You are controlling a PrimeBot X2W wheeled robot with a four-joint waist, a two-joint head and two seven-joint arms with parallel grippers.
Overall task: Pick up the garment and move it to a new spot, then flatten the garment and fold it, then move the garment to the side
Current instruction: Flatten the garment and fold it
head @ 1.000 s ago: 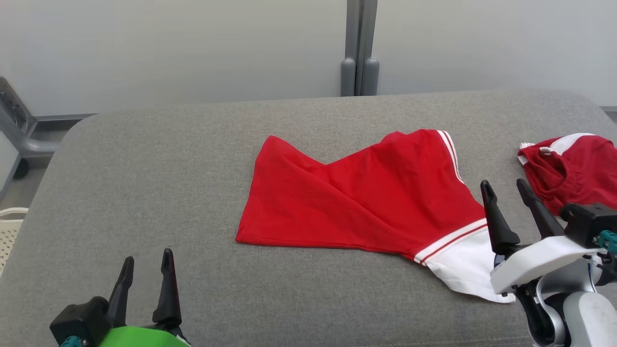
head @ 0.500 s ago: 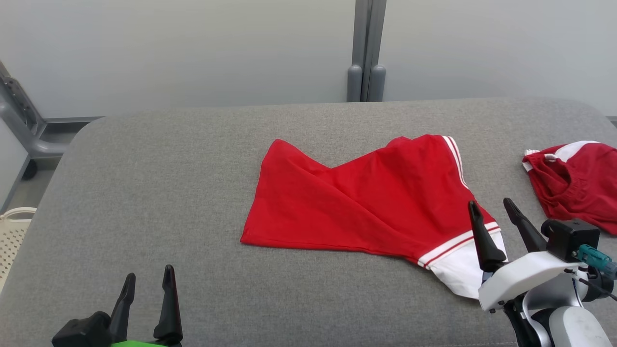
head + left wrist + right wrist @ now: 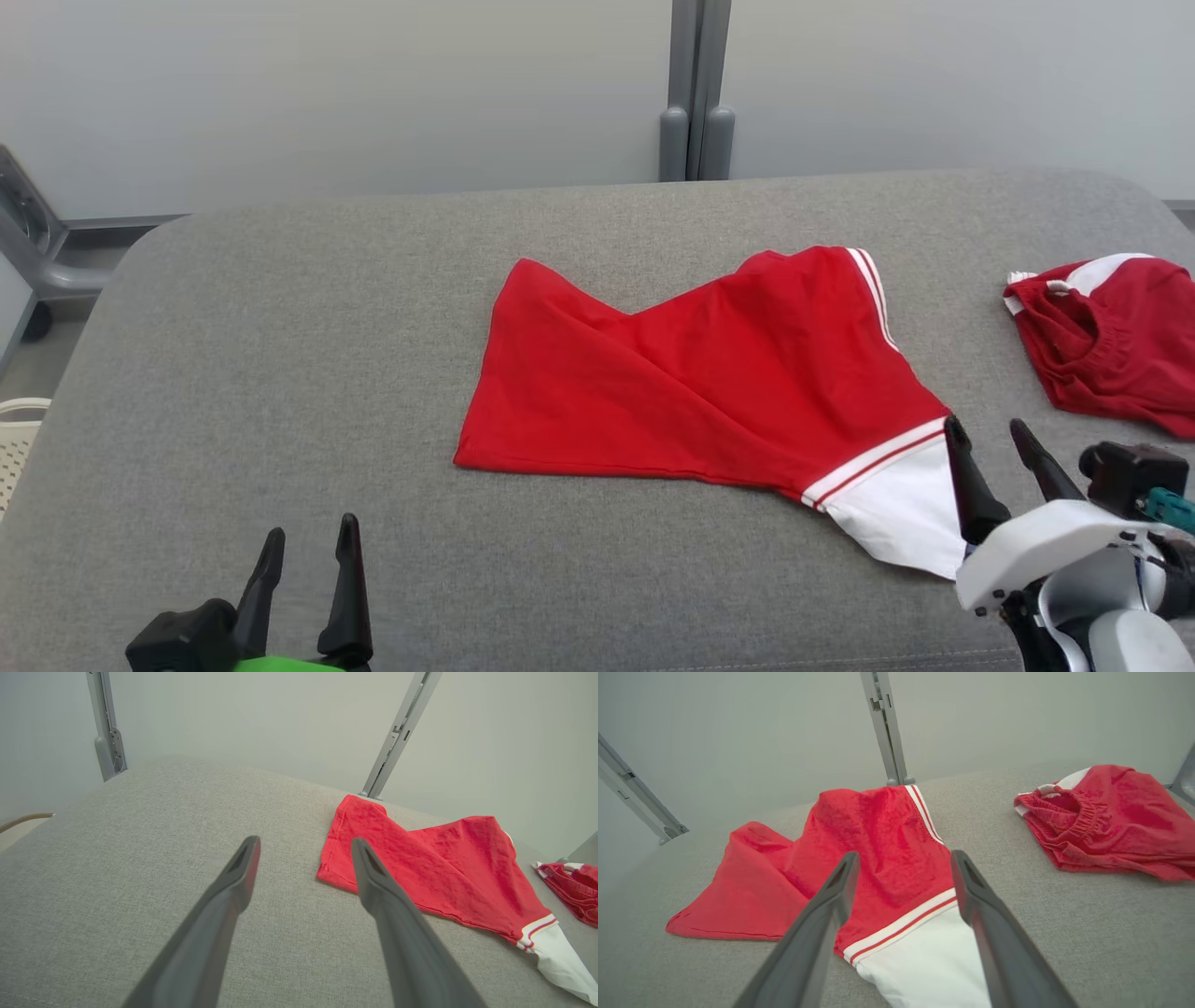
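Observation:
A red garment with white stripes and a white end lies loosely folded across the middle of the grey padded table. It also shows in the left wrist view as the red garment to the right of the fingers, and in the right wrist view as the red garment straight ahead. My right gripper stands open at the garment's white near-right end, its fingers spread above that end with nothing between them. My left gripper is open at the near left, apart from the cloth.
A second red garment with a white band and elastic waist lies bunched at the table's right edge, also seen as the bunched garment. A grey post stands behind the table. A pale basket rim sits beyond the left edge.
My right gripper has moved lower, staying by the garment's white end. The left gripper shifted slightly right. The camera swayed.

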